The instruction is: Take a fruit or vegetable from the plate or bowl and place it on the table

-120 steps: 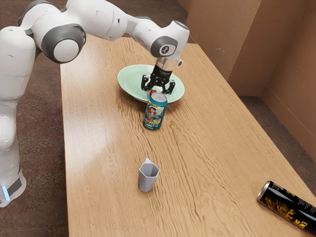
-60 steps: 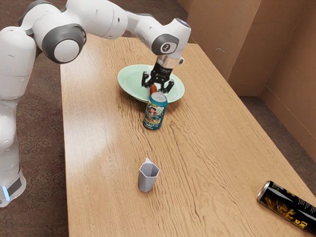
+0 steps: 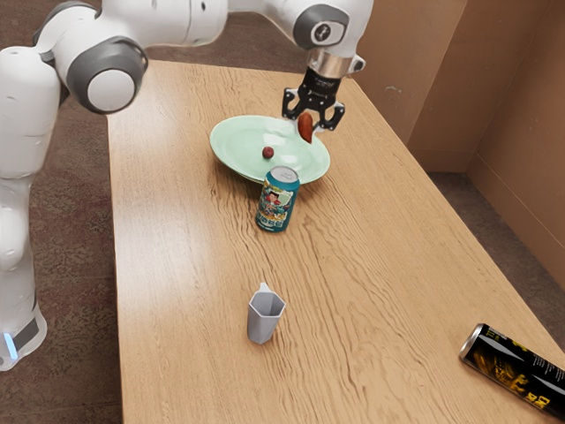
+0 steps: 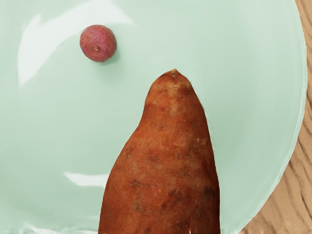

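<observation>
and the jaws are clenching the sweet potato (image 4: 163,161), one on either side of it, the black gripper (image 3: 309,122) pointing down at a slight tilt! the sweet potato is hanging in the air over the plate (image 3: 237,143), near the rim at the exterior view's right, its tapered end poking out past the hand in the wrist view. it isn't resting on the table (image 3: 371,265), folks; it's riding in the grip! below, a small reddish round fruit (image 4: 98,44) is sitting on the pale green plate, apart from the sweet potato. just beside the plate, on the exterior camera's side, a teal can (image 3: 275,208) is standing upright. further out, a grey cup (image 3: 261,328) is standing open end up, well apart from the plate. way over at the exterior view's lower right, a black can (image 3: 515,369) is lying on its side, and the white arm (image 3: 181,25) is reaching in from the exterior view's left!
</observation>
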Tool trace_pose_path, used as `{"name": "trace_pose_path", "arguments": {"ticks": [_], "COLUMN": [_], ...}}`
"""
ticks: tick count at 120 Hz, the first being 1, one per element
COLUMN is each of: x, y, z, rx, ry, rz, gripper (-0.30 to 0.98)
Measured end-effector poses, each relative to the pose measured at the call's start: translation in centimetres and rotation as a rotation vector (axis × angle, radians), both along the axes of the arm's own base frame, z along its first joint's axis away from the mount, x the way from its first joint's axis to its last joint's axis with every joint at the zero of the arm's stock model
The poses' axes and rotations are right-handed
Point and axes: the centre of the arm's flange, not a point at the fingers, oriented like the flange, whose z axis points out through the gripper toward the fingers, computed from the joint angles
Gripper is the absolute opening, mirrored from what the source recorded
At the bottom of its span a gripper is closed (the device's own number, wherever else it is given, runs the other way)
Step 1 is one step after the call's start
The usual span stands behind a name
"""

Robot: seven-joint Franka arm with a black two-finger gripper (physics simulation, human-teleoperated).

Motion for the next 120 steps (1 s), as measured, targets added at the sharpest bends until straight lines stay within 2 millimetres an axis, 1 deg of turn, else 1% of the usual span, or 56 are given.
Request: {"name": "trace_pose_path", "arguments": {"ticks": [2, 10, 15, 23, 29, 36, 42, 48, 57, 63, 71, 84, 94, 100, 102, 112, 120], "x": [-0.2, -0.8, -1.1, -2.2, -3.1, -3.6, -3.9, -4.3, -5.1, -5.3, -5.1, -3.5, -2.7, -2.5, -2.4, -2.2, -2.2], "y": [-0.2, -1.4, -2.7, -4.9, -7.0, -10.4, -14.1, -18.3, -24.4, -27.4, -30.1, -32.9, -33.4, -33.4, -33.4, -33.6, -33.7], "z": [0.5, 3.6, 5.5, 7.8, 9.4, 10.5, 11.2, 12.0, 12.2, 11.5, 10.2, 7.4, 6.4, 6.1, 6.1, 6.2, 6.4], "rx": [-0.001, 0.004, 0.009, 0.006, 0.0, -0.009, -0.019, -0.02, -0.018, -0.021, -0.027, -0.035, -0.034, -0.033, -0.033, -0.032, -0.033], "ry": [-0.002, -0.024, -0.035, -0.037, -0.04, -0.037, -0.036, -0.04, -0.031, -0.014, 0.01, 0.032, 0.033, 0.031, 0.029, 0.01, -0.003], "rz": [-0.002, -0.023, -0.047, -0.082, -0.118, -0.178, -0.244, -0.322, -0.431, -0.483, -0.529, -0.572, -0.573, -0.57, -0.569, -0.568, -0.567], "gripper": [0.14, 0.14, 0.15, 0.14, 0.15, 0.15, 0.14, 0.14, 0.14, 0.14, 0.14, 0.14, 0.14, 0.14, 0.16, 0.39, 0.5]}}
